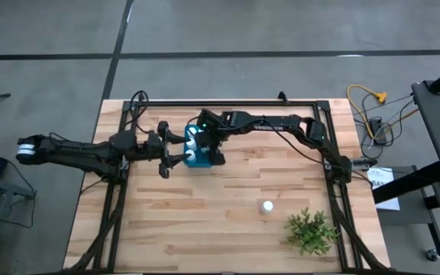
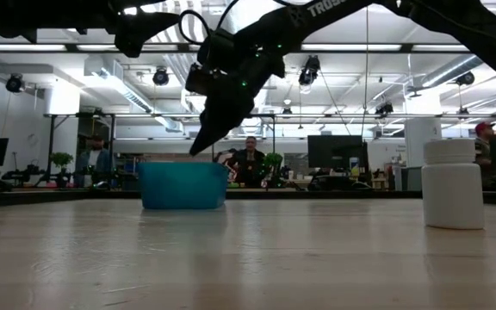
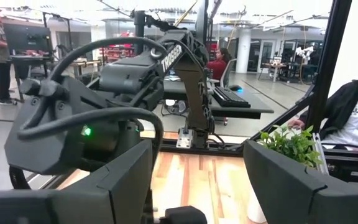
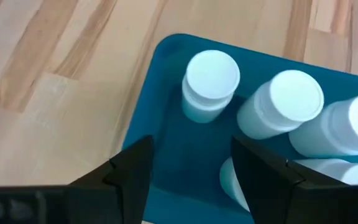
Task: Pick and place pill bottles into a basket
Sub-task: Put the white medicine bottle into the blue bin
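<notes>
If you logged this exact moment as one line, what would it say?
right gripper: open, empty, above basket | left gripper: open, high above basket's left edge | basket: several pill bottles inside | one bottle on table near plant

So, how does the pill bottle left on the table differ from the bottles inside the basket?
The lone pill bottle stands on bare wood near the plant; the bottles in the basket sit inside the blue basket. The lone one has no arm near it; the basket ones lie under the right tool. All are white, capped and upright.

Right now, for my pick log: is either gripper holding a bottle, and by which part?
Neither. The right gripper hangs open and empty over the basket; the left gripper is open high above its left edge, empty too.
</notes>
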Available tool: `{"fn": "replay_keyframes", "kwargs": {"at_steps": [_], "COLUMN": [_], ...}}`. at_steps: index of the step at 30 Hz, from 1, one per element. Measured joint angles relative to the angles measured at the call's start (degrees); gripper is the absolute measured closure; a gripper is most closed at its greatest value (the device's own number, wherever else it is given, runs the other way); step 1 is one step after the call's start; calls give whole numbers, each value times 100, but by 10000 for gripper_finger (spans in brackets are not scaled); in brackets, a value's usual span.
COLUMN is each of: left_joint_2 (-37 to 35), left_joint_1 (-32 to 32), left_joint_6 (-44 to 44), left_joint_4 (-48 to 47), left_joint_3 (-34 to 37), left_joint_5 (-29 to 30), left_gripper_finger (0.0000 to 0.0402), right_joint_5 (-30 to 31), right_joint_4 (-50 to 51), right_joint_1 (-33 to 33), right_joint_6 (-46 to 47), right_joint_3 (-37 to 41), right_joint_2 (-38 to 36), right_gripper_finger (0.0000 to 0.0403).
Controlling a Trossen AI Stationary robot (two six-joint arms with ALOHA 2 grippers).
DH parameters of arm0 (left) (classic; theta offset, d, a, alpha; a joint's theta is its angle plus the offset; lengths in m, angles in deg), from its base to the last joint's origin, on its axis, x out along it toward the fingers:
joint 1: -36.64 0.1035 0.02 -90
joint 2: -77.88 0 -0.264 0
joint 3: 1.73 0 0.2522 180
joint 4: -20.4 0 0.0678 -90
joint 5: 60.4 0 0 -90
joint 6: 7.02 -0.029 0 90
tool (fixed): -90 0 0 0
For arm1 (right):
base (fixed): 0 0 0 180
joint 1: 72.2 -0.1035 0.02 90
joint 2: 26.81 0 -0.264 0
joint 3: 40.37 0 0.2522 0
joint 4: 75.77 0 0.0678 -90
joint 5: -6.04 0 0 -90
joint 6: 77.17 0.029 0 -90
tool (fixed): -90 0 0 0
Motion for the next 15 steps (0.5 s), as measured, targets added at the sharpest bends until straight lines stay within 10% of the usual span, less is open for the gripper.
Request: {"fn": "replay_keyframes", "kwargs": {"at_steps": [15], "left_joint_2": [-64], "left_joint_1": [-2], "left_joint_6": [7], "left_joint_4": [1], "left_joint_3": [3], "left_joint_5": [-6], "left_gripper_finger": [163], "right_joint_5": [10], "right_joint_4": [856], "right_joint_1": [-254], "right_joint_6": [-60], "right_joint_3": [0], "right_joint_2": [-396], "right_gripper_finger": [197]}}
